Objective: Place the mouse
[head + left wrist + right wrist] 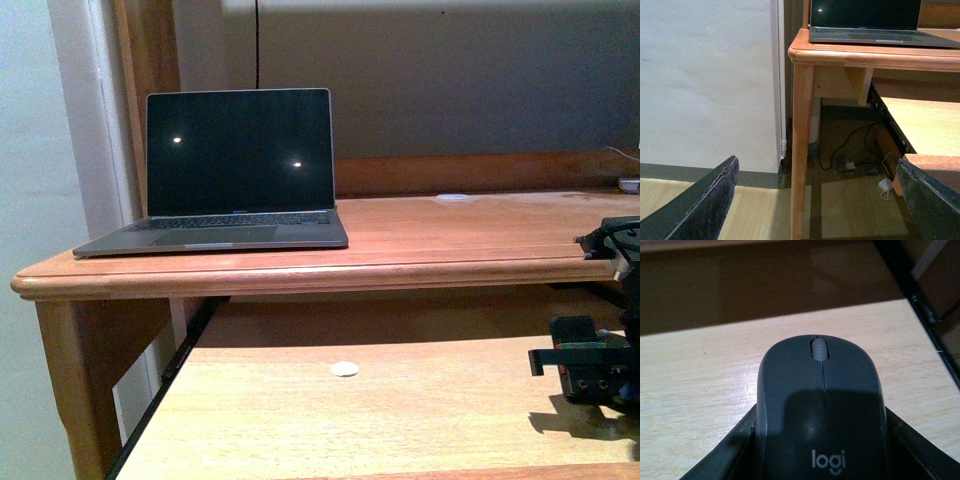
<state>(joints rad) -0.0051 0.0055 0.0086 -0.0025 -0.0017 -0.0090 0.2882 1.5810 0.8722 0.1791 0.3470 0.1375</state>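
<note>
Mouse [822,405]: dark grey, rounded, matte, with a pale scroll wheel and a "logi" mark near its rear; it sits between the 2 fingers of the right pincer, over the light wooden shelf.
Right pincer [822,440]: closed on the mouse, 1 black finger pressed against each side of it; in the front view it [590,365] hangs at the far right, just above the shelf, with its shadow on the wood beneath.
Contact with the shelf: the pictures do not show whether the mouse touches the wood or is held clear of it.
Left pincer [817,165]: spread wide, nothing between its 2 black fingers [705,200]; it faces the desk's left front corner from low down and is out of sight in the front view.
Shelf [420,410]: pale wood, pulled out below the desk top, with a dark rail along its left edge.
White disc [344,369]: small and round, lying flat on the shelf near its back, well apart from the right pincer.
Desk top [450,240]: reddish wood with a rounded front edge.
Laptop [230,180]: open, screen dark with 2 bright spots, standing on the left part of the desk top near the front edge.
Desk leg [801,150]: upright, just beside a white wall [705,75].
Cables [850,150]: lying loose on the floor under the desk.
</note>
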